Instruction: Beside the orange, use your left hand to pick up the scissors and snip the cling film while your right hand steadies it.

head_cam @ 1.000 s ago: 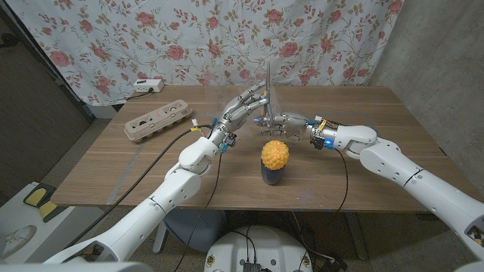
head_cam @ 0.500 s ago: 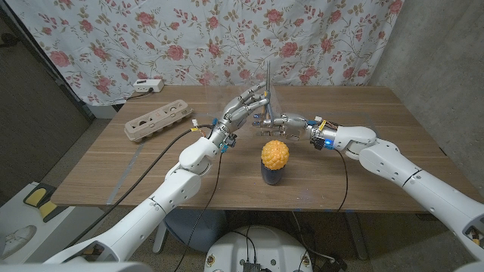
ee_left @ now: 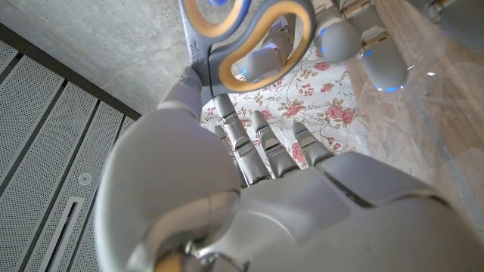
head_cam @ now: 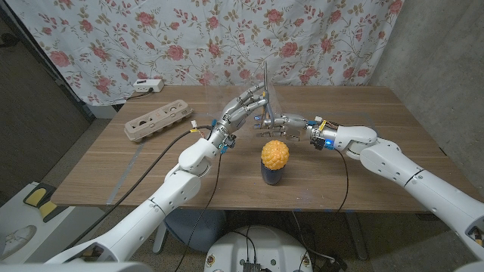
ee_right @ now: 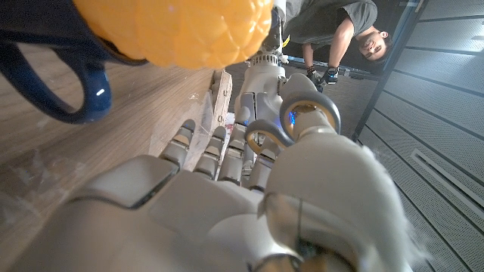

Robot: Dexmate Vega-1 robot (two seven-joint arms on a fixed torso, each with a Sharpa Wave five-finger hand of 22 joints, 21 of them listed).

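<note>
The wooden table (head_cam: 393,128) is seen in the head view, backed by a floral curtain (head_cam: 189,38). An egg carton (head_cam: 157,119) is laid at about ten o'clock from the table's middle, with a white power strip (head_cam: 149,85) beyond it. The orange (head_cam: 274,154) is set on a dark blue cup (head_cam: 272,175) near the middle. At twelve o'clock from the orange, the left hand (head_cam: 242,108) and right hand (head_cam: 286,125) are brought close together. The scissors (head_cam: 266,87) are gripped by the left hand, blades pointing up. The cling film (head_cam: 261,128) is barely discernible between the hands; whether the right hand grips it cannot be told.
</note>
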